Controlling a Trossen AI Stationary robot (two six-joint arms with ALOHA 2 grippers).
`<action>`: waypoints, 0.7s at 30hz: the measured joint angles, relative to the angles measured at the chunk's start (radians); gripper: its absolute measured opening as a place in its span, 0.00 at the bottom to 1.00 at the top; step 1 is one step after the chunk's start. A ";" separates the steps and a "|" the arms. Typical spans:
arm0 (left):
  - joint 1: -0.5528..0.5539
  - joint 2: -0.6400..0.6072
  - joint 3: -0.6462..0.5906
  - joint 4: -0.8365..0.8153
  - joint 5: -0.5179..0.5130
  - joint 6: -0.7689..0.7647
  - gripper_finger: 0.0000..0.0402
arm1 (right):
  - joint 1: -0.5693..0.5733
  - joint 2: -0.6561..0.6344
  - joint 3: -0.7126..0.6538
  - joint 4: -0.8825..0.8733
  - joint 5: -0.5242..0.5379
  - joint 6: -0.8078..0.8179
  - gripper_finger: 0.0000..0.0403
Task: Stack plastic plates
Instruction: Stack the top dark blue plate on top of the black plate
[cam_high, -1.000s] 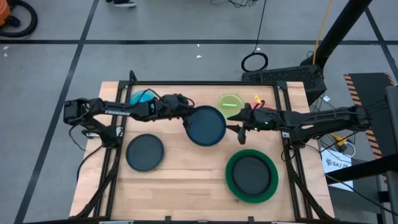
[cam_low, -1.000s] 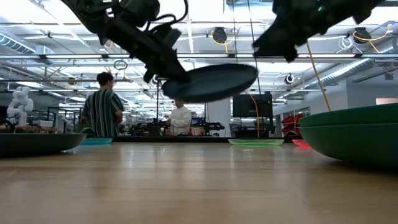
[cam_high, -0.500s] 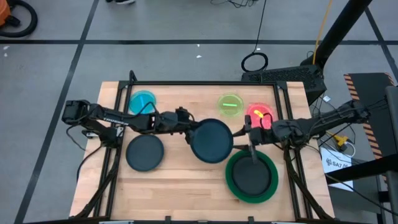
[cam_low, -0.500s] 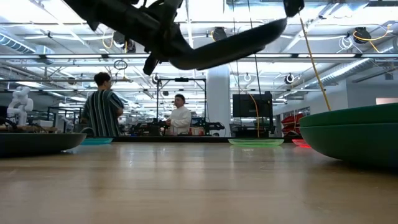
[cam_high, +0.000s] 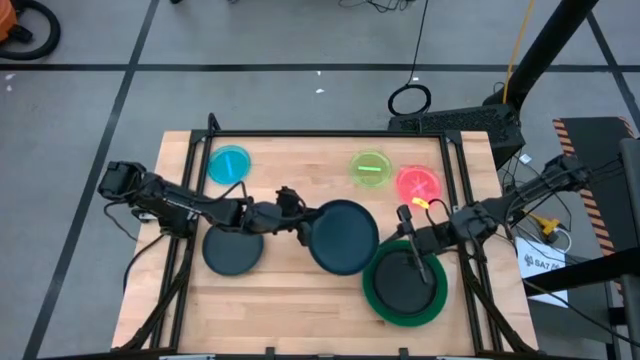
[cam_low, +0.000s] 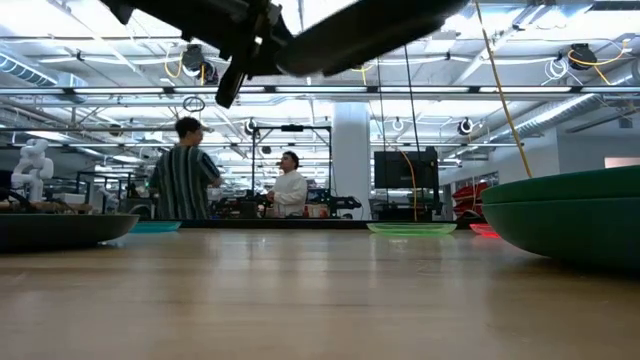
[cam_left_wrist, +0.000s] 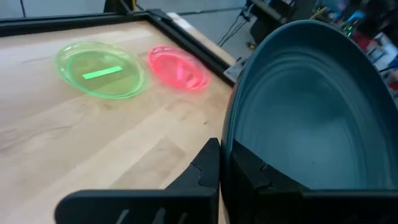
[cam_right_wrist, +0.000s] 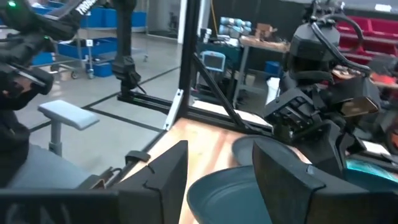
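Note:
My left gripper (cam_high: 297, 222) is shut on a dark navy plate (cam_high: 343, 237) and carries it above the middle of the table; the low view shows that plate (cam_low: 370, 25) high and tilted. My right gripper (cam_high: 408, 240) is open and hovers at the far edge of the large green plates (cam_high: 405, 285), touching nothing. A dark plate (cam_high: 405, 278) lies inside the green ones. Another dark plate (cam_high: 232, 246) rests flat on the table's left. Small blue (cam_high: 229, 163), lime (cam_high: 371, 167) and pink (cam_high: 417, 183) plates lie flat along the far side. My left gripper (cam_left_wrist: 224, 168) pinches the navy plate's rim (cam_left_wrist: 231, 134) on its left side, one finger (cam_left_wrist: 208, 171) outside the rim and one (cam_left_wrist: 252, 171) inside the bowl. The fingers come roughly level from the table's left. The plate is lifted clear and tilted.
A black metal frame (cam_high: 320, 134) runs along the table's far, left and right sides. Bare wood lies along the near edge (cam_high: 290, 310) between the left dark plate and the green plates. People (cam_low: 185, 170) stand in the room beyond the table.
My left gripper has carried the navy plate toward the table's near edge and rightward, toward the green plates; in the low view the plate has risen. My right gripper has drawn away from the plate, toward the near edge, and now hangs over the green plates.

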 joint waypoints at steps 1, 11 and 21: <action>-0.010 0.000 0.000 0.011 -0.013 -0.005 0.03 | 0.007 0.000 0.000 0.006 0.000 -0.008 0.42; -0.074 0.067 0.001 0.122 -0.102 -0.047 0.03 | 0.065 -0.020 0.000 0.038 0.000 -0.045 0.42; -0.050 0.297 0.287 -0.038 -0.053 0.036 0.03 | 0.118 -0.024 0.001 0.076 -0.002 -0.087 0.42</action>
